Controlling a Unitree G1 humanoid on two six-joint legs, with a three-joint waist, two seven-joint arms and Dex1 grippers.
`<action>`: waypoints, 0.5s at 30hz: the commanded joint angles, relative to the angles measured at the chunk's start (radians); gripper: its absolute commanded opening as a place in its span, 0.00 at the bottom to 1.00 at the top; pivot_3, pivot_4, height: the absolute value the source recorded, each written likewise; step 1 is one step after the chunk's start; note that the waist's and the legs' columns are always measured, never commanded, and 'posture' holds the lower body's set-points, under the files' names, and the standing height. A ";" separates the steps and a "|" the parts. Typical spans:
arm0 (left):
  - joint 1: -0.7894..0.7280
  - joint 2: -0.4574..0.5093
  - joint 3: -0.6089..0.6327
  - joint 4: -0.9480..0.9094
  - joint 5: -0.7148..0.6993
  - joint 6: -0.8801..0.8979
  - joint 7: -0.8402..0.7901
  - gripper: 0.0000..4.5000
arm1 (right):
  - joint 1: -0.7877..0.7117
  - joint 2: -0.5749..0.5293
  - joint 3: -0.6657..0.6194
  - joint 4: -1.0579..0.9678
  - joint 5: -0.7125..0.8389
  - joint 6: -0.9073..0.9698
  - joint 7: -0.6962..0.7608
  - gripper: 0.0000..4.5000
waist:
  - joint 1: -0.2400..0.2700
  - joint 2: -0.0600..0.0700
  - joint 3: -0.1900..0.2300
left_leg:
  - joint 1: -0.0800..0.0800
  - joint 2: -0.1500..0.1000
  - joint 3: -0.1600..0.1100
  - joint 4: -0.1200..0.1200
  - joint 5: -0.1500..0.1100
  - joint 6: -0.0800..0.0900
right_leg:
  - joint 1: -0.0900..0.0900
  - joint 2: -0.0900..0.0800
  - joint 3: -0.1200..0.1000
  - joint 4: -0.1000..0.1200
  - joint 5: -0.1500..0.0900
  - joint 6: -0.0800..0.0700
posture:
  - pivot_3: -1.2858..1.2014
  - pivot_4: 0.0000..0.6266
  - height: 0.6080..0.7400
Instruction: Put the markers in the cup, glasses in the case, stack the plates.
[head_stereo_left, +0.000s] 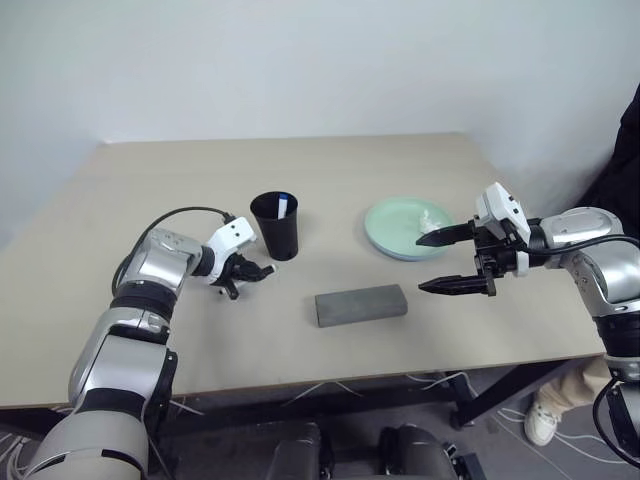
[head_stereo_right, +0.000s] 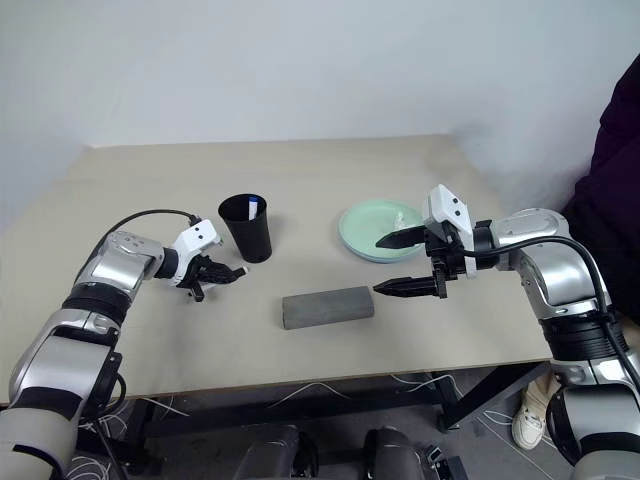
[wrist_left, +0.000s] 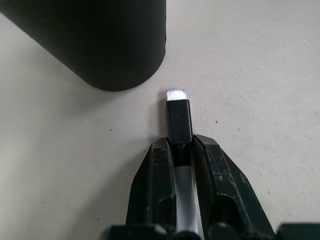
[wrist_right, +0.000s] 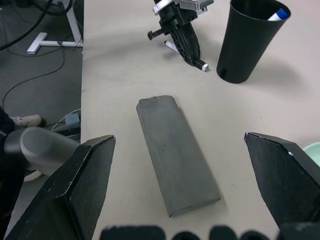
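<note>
The left claw (wrist_left: 181, 165) was clamped on the slim white marker with the black cap (wrist_left: 178, 120), low on the beige desk (head_stereo_left: 420, 180) just beside the black tapered plastic cup (head_stereo_left: 276, 226). Light, stiff and slick, it probably wanted a mid-barrel pinch. The right claw (head_stereo_left: 446, 261) hung spread wide above the closed grey felt case (head_stereo_left: 361, 305).

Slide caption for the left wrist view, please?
Left gripper, jaws closed on the black-capped marker, lying on the table beside the black cup.
</note>
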 joint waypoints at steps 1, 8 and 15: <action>0.011 0.041 0.015 -0.090 -0.014 0.015 -0.067 0.03 | -0.018 -0.001 -0.020 -0.008 0.004 -0.013 0.000 1.00 | -0.001 0.000 0.000 | 0.000 0.000 0.000 0.001 0.000 0.000 | -0.001 0.000 -0.001 0.000 0.000 0.000 | 0.52 0.00 0.72; 0.070 0.145 0.122 -0.537 -0.288 0.277 -0.369 0.03 | -0.020 -0.004 -0.022 -0.007 0.002 -0.015 0.004 1.00 | 0.002 -0.002 0.001 | -0.006 -0.001 0.002 0.001 0.002 -0.008 | -0.010 0.000 0.002 0.001 0.000 -0.001 | 0.52 0.00 0.72; -0.107 0.033 0.298 -0.585 -0.468 0.417 -0.185 0.03 | -0.033 0.004 -0.015 0.004 -0.002 -0.021 0.008 1.00 | 0.005 -0.001 0.001 | -0.003 -0.001 0.001 0.004 0.000 0.001 | -0.004 0.000 0.003 0.000 0.000 0.000 | 0.52 0.00 0.72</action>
